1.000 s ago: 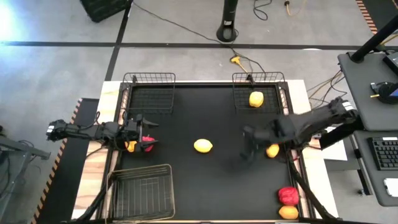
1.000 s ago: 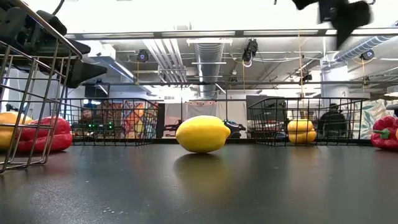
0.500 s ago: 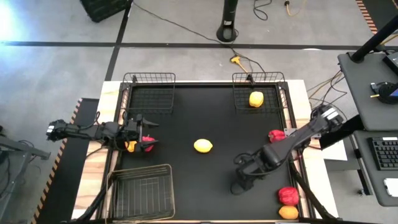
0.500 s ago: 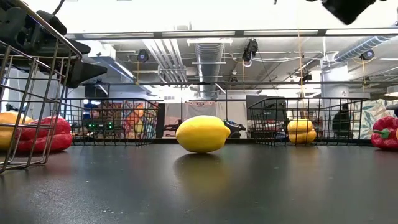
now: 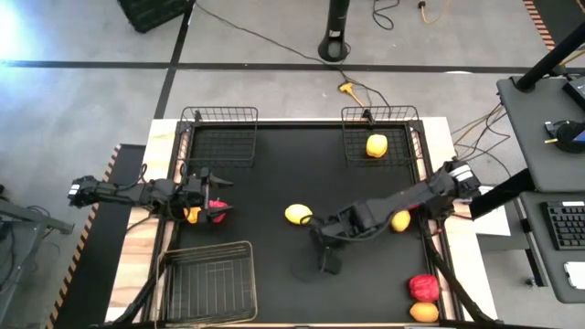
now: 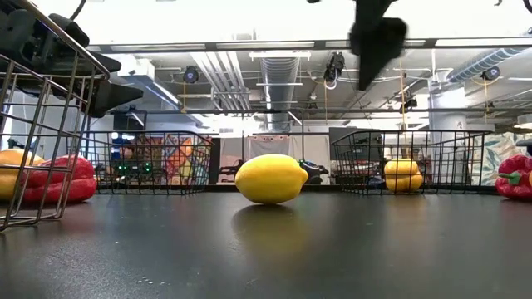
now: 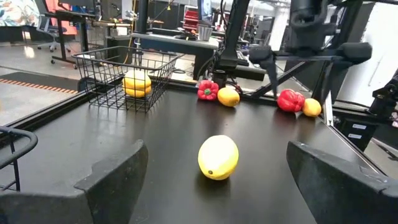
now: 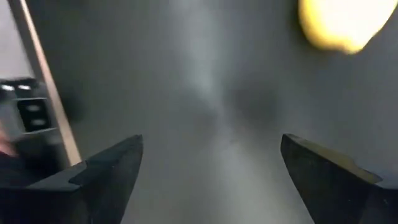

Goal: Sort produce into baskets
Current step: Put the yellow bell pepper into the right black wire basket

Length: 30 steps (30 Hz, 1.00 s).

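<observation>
My right fingers (image 5: 322, 245) hang open and empty above the black surface (image 5: 274, 183), just beside the loose yellow fruit (image 5: 297, 214). My left fingers (image 5: 215, 195) wait open at the left edge, beside a red pepper (image 5: 216, 209).

The bench (image 5: 274, 183) had a smooth black top with a dull sheen (the lemon (image 6: 272, 178) cast a faint reflection on it), and pale bare wood showed along its edges. The lemon's skin looked smooth and waxy. The baskets (image 5: 218, 137) were thin black wire mesh, the nearest one (image 5: 210, 281) of lighter, brighter metal wire. The red pepper (image 6: 58, 180) was glossy. The left tool's (image 7: 211, 186) fingers (image 7: 115, 177) looked like matt dark plastic, as did those of the right tool (image 8: 211, 180).
</observation>
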Motion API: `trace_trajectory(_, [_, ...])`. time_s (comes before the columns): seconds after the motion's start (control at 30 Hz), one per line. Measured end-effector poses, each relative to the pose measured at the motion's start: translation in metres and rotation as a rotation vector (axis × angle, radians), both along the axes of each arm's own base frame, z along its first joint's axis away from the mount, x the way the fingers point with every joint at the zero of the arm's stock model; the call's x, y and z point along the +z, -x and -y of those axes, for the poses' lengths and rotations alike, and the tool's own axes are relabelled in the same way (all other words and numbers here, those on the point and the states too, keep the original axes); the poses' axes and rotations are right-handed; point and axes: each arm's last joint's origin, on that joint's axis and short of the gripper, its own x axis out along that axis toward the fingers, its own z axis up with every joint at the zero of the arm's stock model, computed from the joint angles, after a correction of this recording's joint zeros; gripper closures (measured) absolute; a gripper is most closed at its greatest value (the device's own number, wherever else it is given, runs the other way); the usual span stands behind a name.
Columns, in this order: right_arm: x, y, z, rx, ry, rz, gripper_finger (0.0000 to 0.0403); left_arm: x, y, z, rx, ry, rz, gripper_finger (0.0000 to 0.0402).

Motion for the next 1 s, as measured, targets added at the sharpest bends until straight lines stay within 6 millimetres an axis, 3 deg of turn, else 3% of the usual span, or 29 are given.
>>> trace_trajectory(0.27, [0.010,-0.004,0.009,0.196,0.177,0.121,0.0030,0.000,0.000,0.000,0.000,0.000,0.000,0.0038])
trace_trajectory(0.5, [0.013,0.006,-0.014,0.317,0.190,0.149,0.0030,0.002,0.000,0.000,0.001,0.001,0.015,0.0038])
trace_trajectory(0.6, [0.013,0.014,-0.029,0.383,0.196,0.157,0.0030,0.013,0.000,-0.001,0.019,0.024,0.134,0.0038])
trace_trajectory(0.77, [0.016,0.039,-0.042,0.400,0.205,0.070,0.0030,0.045,0.008,-0.002,-0.020,0.277,0.490,0.0038])
trace_trajectory(1.0, [0.030,0.069,-0.059,0.381,0.274,0.083,0.0030,0.067,0.015,-0.003,-0.058,0.339,0.751,0.0038])
